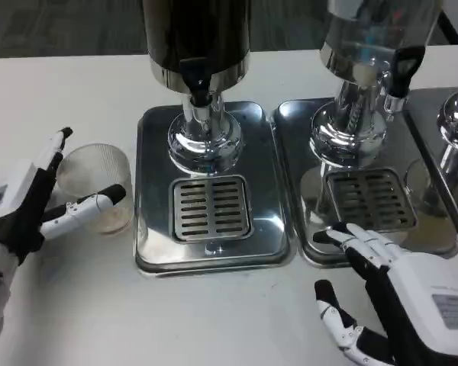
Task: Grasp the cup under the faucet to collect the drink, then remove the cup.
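White, smooth-topped desk [76, 84] seen from above, spanning the view from left edge to right edge and running down to the bottom edge. Beyond the desk's far edge, along the top of the view, lies a dark grey floor [61, 27] with a faint mottled, carpet-like texture. Diffuse overhead light leaves soft, short shadows on the desk surface and a pale sheen across its near half.

White table [76, 305]; second dispenser [362, 114] with clear tank at right on own steel tray [290, 122], slotted grate [370, 200]; third chrome base [456, 133] at far right edge
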Tool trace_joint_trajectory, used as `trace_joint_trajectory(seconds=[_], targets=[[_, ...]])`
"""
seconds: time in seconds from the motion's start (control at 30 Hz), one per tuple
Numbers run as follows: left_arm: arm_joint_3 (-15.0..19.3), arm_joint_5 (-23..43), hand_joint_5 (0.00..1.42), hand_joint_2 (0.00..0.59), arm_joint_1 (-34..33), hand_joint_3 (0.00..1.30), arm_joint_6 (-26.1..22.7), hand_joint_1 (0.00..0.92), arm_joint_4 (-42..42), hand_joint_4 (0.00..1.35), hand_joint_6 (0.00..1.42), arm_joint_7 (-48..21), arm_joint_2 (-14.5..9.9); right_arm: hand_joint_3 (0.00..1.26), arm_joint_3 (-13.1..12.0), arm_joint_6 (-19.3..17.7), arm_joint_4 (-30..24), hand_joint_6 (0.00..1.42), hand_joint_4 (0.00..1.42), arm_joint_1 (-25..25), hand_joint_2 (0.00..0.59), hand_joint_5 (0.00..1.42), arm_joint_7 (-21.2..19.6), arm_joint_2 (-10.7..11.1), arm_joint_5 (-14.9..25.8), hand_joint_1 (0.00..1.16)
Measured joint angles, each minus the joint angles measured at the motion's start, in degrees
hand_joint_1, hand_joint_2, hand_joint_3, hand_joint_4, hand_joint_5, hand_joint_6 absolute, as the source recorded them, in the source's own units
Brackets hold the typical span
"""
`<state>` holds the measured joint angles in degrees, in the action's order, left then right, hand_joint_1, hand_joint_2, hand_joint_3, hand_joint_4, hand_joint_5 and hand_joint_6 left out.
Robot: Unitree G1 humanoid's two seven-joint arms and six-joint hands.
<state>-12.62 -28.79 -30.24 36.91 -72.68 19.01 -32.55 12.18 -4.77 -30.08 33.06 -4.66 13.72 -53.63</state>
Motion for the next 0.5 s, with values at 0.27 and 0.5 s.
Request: trace_joint_trajectory(seconds=[0.27,0.5], targets=[[-0.49,-0.11,0.23,0.0,-0.47,0.0,-1.26,0.099,-0.09,0.0,0.27,-0.75,0.26,0.26,-0.16,0.05,-1.24,0.24,0.15,0.64,0.47,0.16,0.33,0.01,0.28,0.4],[-1.73,-0.48,0.27,0.029,-0.7,0.0,-2.02,0.213,-0.13,0.0,0.3,-0.68,0.21,0.26,-0.19,0.55,-1.38,0.25,0.15,0.84,0.47,0.16,0.55,-0.05,1.27,0.4]])
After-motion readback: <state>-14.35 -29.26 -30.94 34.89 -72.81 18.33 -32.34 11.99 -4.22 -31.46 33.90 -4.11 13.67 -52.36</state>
